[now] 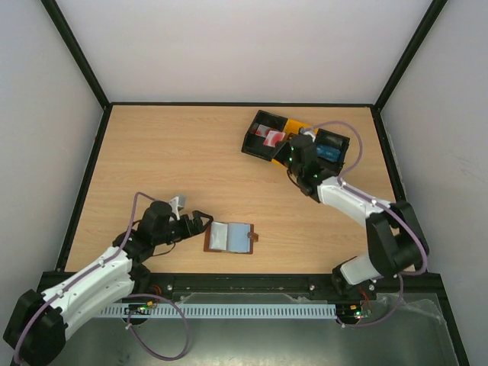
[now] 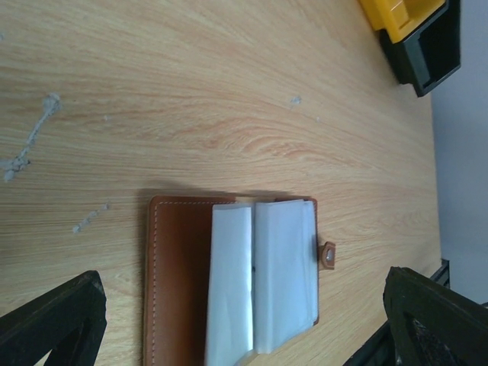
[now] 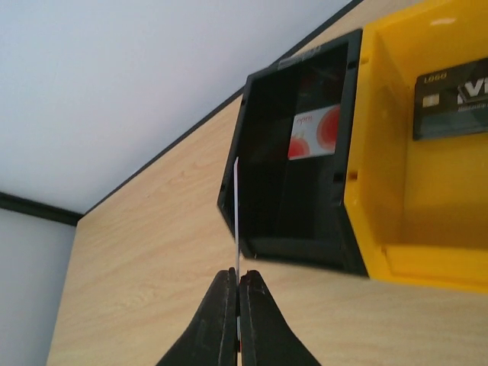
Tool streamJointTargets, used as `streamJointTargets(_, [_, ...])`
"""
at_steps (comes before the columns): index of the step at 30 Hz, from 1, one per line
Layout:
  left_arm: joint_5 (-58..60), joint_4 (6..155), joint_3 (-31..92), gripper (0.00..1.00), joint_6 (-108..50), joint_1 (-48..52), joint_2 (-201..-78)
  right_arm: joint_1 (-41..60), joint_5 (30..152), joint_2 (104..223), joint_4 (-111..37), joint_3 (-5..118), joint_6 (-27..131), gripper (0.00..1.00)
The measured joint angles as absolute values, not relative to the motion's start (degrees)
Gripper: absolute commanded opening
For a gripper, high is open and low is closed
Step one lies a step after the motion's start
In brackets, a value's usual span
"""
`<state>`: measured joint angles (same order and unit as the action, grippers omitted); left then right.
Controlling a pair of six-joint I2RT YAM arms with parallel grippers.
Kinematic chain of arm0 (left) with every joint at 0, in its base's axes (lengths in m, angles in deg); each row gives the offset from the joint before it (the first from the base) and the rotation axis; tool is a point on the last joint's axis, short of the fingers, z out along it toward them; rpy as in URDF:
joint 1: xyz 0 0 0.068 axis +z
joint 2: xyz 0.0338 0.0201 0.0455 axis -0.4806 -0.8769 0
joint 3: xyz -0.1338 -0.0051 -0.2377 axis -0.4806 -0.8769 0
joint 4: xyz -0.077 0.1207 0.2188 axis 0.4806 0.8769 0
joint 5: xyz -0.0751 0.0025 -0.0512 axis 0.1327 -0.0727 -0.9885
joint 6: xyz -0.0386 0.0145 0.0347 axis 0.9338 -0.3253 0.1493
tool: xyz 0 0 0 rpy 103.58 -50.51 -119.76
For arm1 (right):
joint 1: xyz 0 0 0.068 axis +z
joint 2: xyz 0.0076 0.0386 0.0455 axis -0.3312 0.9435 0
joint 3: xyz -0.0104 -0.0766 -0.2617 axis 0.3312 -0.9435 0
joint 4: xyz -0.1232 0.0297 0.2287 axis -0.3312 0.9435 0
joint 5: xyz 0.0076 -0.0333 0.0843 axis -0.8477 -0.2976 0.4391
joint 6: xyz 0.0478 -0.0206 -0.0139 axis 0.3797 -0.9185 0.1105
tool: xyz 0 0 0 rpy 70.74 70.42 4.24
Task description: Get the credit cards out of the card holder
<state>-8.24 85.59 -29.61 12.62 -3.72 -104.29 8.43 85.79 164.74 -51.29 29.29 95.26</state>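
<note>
Wooden table between white walls: your card holder lies open at the near side, a little left of centre.
Your left gripper stands just left of it, fingers wide and holding nothing, and pale plastic sleeves lie inside the holder. At the far right, your right gripper is closed tight on one thin card, edge-on, over the black-and-yellow tray.

Card holder looks stitched leather, table matt wood-grain, bins smooth plastic
</note>
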Motion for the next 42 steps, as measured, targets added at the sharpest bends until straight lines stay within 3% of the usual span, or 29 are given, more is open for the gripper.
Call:
streamJointTargets(14, [-11.1, 84.6, -29.6, 0.93, 9.5, -3.7, -115.0, 4.1, 88.8, 188.7, -49.3, 48.6, 95.6, 0.02])
streamJointTargets(30, [-12.9, 83.4, -27.7, 0.83, 5.6, -3.5, -120.5, 3.7, 85.7, 203.3, -42.1, 64.9, 97.1, 0.02])
streamJointTargets(42, [-13.8, 82.6, -28.9, 0.82, 5.4, -3.5, -118.2, 3.3, 84.5, 207.9, -37.2, 72.5, 96.8, 0.02])
